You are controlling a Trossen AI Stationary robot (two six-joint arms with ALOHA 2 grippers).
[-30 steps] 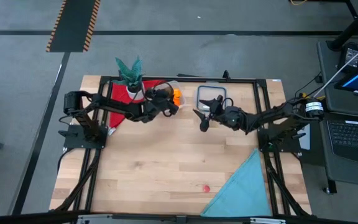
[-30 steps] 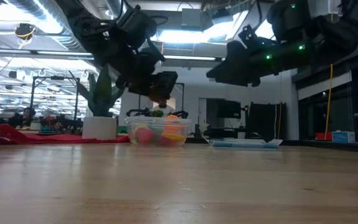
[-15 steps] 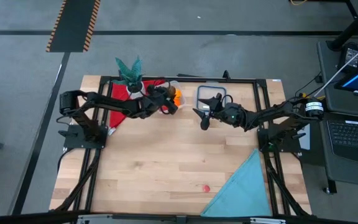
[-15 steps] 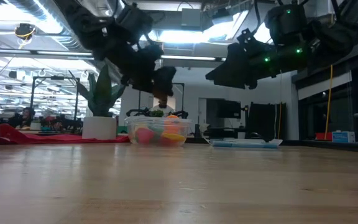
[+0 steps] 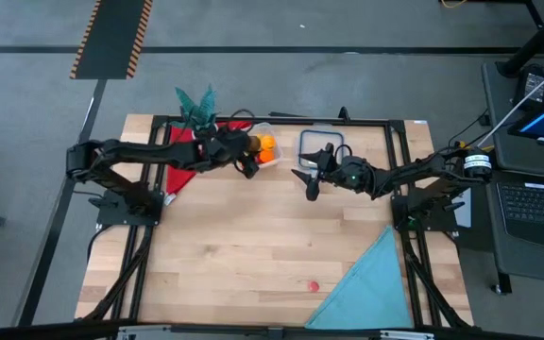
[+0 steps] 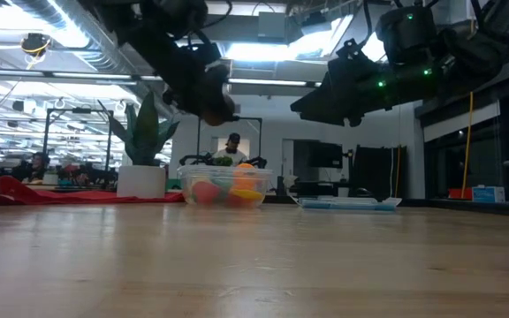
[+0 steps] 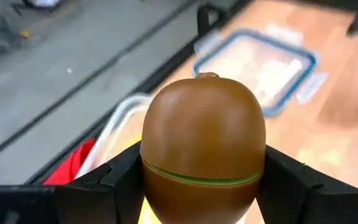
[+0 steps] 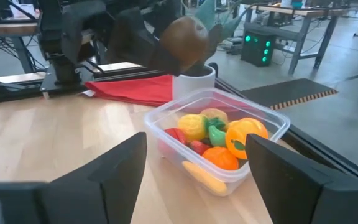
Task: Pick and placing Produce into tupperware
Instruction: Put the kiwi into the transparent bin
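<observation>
Overhead, the left hand hangs at the upper middle of the frame, its fingers clamped on a brown kiwi with a green seam around it. The fruit is held over the left part of the tupperware, the clear squarish container at the back edge of the wooden worktop. Inside the container lie toy produce pieces: a yellow fruit, an orange, a green piece and red ones beneath. From the level view the kiwi and left hand are raised above the container, not touching it. The right hand waits in the upper middle right of the overhead frame, fingers apart and holding nothing, near a flat clear lid with a blue-grey rim. A potted plant in a white pot and a red cloth sit left of the container. A teal cloth covers the lower right corner of the worktop, and a small pink-red piece lies just beside it.
</observation>
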